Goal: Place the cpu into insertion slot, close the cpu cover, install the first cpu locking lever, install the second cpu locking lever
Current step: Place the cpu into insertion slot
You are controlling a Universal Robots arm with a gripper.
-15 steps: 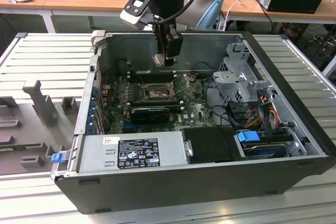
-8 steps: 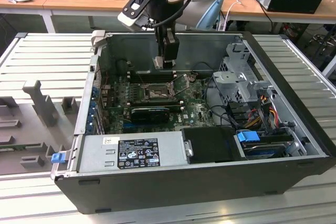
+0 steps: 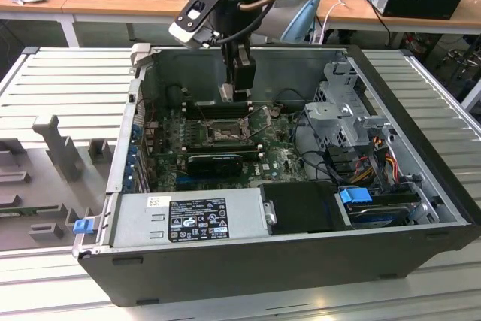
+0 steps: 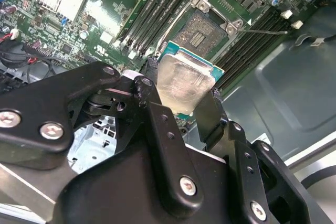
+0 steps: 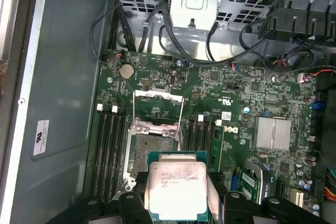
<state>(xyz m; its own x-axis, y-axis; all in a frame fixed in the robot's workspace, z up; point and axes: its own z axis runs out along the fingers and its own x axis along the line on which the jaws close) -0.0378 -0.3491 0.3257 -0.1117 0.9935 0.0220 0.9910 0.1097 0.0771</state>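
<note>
My gripper (image 3: 229, 94) hangs inside the open computer case, shut on the cpu (image 3: 227, 93), a thin pale silver square chip. In both wrist views the cpu (image 4: 184, 80) (image 5: 176, 190) sits flat between the black fingers (image 4: 211, 113). The insertion slot (image 3: 224, 134) lies just below and in front of the chip on the green board, apart from it. Its dark socket (image 5: 148, 153) (image 4: 201, 29) is uncovered. The cpu cover (image 5: 157, 93), a grey frame with a square cut-out, stands flipped open beyond the socket. A thin locking lever (image 4: 265, 32) sticks out beside the socket.
Long black memory slots (image 5: 107, 150) flank the socket on both sides. A long black card (image 3: 214, 162) lies nearer the power supply (image 3: 195, 219). A metal drive cage (image 3: 346, 107) with cables (image 3: 316, 155) fills the exterior view's right. A silver heatsink (image 5: 272, 132) sits on the board.
</note>
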